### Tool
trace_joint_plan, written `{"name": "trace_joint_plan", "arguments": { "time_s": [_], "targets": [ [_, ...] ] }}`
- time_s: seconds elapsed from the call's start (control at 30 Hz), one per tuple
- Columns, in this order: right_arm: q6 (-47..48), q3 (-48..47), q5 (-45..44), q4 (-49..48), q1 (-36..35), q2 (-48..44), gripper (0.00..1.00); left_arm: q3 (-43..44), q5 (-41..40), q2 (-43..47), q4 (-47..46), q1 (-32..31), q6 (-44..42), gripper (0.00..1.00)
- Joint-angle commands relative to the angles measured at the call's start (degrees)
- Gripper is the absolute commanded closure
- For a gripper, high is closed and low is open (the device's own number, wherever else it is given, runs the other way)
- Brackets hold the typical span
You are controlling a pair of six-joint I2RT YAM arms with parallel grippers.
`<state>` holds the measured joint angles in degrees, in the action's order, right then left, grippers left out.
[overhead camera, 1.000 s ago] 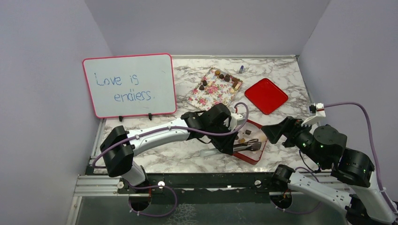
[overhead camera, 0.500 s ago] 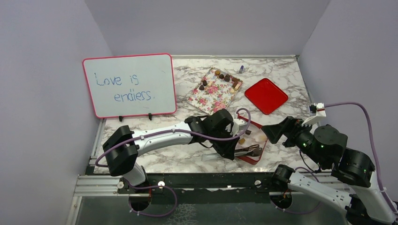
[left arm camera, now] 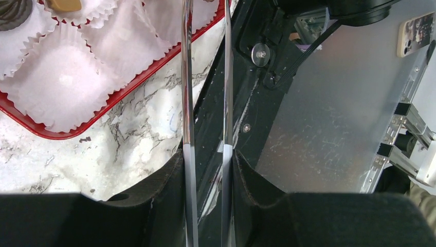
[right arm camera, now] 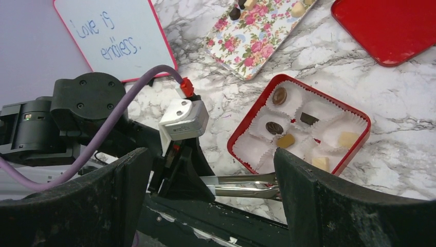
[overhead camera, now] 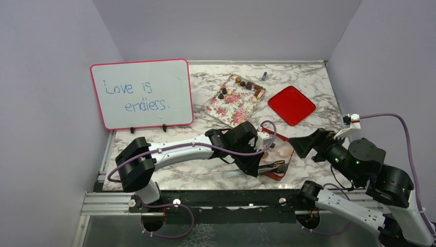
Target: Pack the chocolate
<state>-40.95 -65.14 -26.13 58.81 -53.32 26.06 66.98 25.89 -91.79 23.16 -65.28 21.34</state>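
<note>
The red box [overhead camera: 278, 175] with white paper cups holds several chocolates [right arm camera: 274, 127], dark, light brown and cream. More chocolates [overhead camera: 247, 85] lie on the far end of the floral tray [overhead camera: 231, 103]. My left gripper [overhead camera: 254, 162] is shut on metal tongs [overhead camera: 273, 165], whose tips lie at the box's near corner. In the left wrist view the tongs [left arm camera: 187, 77] run past the box's rim [left arm camera: 103, 110], and nothing shows between their arms. My right gripper [right arm camera: 213, 154] is open and empty, held above the table to the right of the box.
A red lid [overhead camera: 291, 105] lies at the back right. A whiteboard [overhead camera: 141, 92] stands at the back left. A small blue-capped object [overhead camera: 264, 75] sits behind the floral tray. The table's near edge and black rail lie right under the tongs.
My left gripper has shifted the tongs a little toward the near edge, off the middle of the box. The right arm has barely moved.
</note>
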Motion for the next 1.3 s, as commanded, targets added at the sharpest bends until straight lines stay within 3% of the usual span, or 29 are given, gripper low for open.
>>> {"name": "trace_joint_plan", "arguments": {
  "time_s": [0.0,0.97,1.27],
  "targets": [
    [-0.1,-0.2,-1.1,-1.1,-0.4,-0.7,0.06,0.3,-1.4,-1.1,-2.0,-0.6,0.3,0.69],
    [0.0,0.3,-1.1,-1.5,-0.5,-0.5,0.06,0.7,-2.6,-1.2,-1.4,-0.7,-0.1,0.60],
    [0.1,-0.3,-0.8,-1.8,-0.4,-0.1,0.06,1.2,-11.0,4.8,-1.4,-0.7,1.6,0.61]
  ]
}}
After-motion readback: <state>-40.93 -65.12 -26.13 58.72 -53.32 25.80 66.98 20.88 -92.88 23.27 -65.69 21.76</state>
